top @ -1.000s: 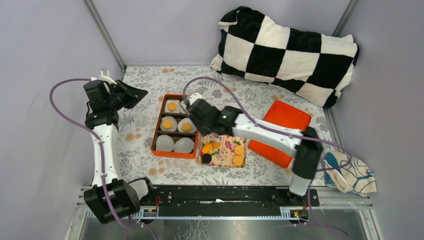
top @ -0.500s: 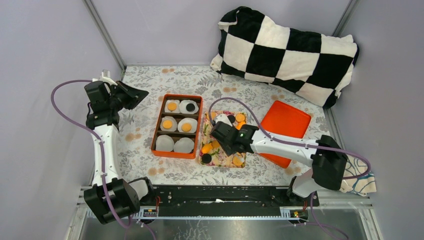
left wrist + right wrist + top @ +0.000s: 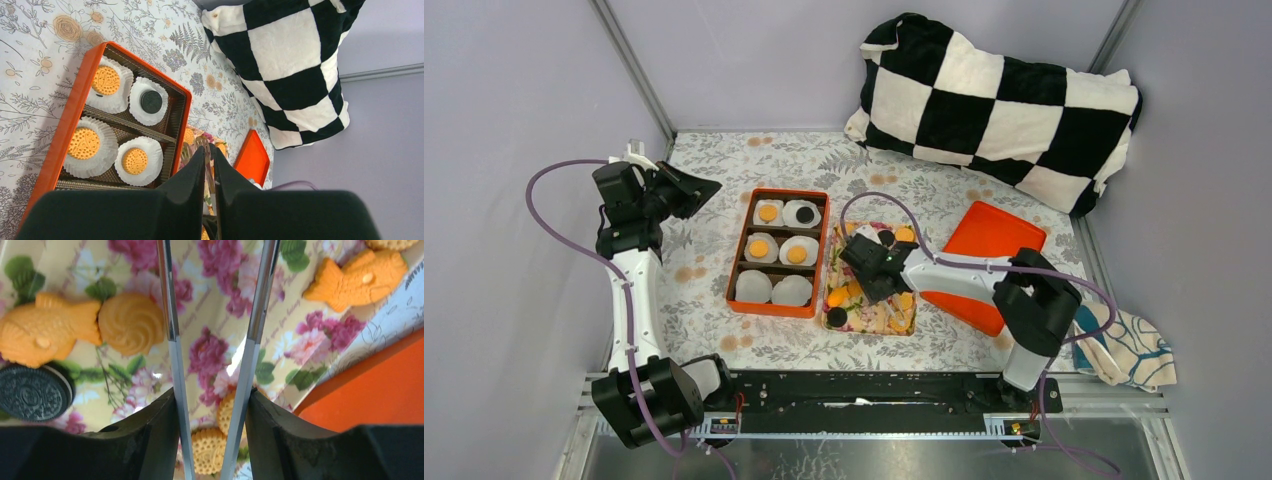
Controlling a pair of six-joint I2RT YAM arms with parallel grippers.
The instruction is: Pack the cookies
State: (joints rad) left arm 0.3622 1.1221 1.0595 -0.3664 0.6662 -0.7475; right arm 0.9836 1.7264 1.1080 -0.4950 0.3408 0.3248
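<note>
Cookies (image 3: pixel 131 323) on floral tray (image 3: pixel 295 340), lettering unreadable

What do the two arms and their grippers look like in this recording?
The left arm and right arm have white links between bulky black joints, and each is trailed by a looping purple cable. The left gripper shows black wedge-shaped fingers. The right gripper has black finger bodies carrying thin silver blades.
</note>
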